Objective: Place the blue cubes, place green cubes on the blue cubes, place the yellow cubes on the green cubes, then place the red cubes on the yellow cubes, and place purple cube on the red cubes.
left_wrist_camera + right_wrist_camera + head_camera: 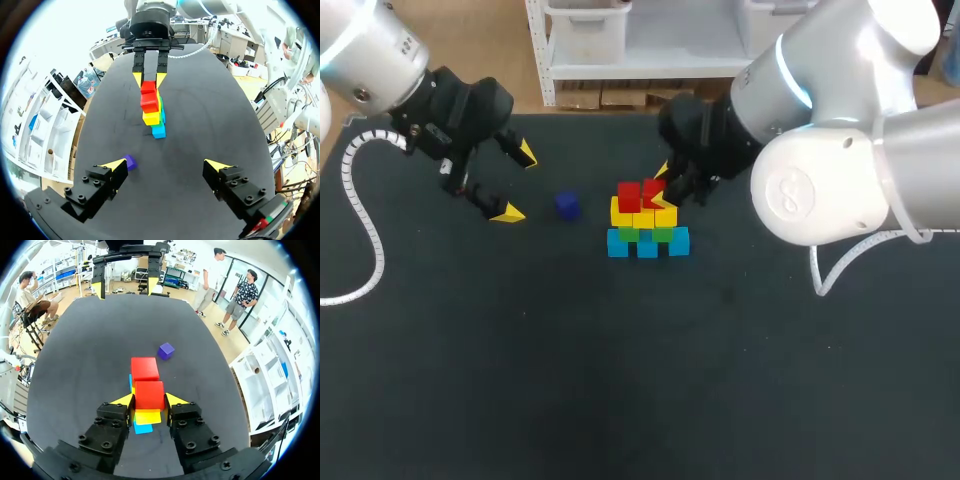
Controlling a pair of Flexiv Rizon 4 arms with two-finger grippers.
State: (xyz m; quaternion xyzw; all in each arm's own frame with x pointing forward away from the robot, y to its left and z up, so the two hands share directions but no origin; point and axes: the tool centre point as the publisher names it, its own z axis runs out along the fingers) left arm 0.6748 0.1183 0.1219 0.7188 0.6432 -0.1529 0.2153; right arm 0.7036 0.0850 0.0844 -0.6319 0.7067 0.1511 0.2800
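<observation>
right wrist view: the right gripper [149,401] has its jaws narrow, pressed on both sides of a small hard red cube [149,392] seated on the yellow cube row [148,417], beside the other red cube [144,369]. the small hard purple cube [567,205] lies on the black table [520,380] near the left gripper [516,183], whose jaws gape wide and empty. it looks light, stiff and smooth; i'd pinch two opposite flat faces squarely, mid-height.
</observation>
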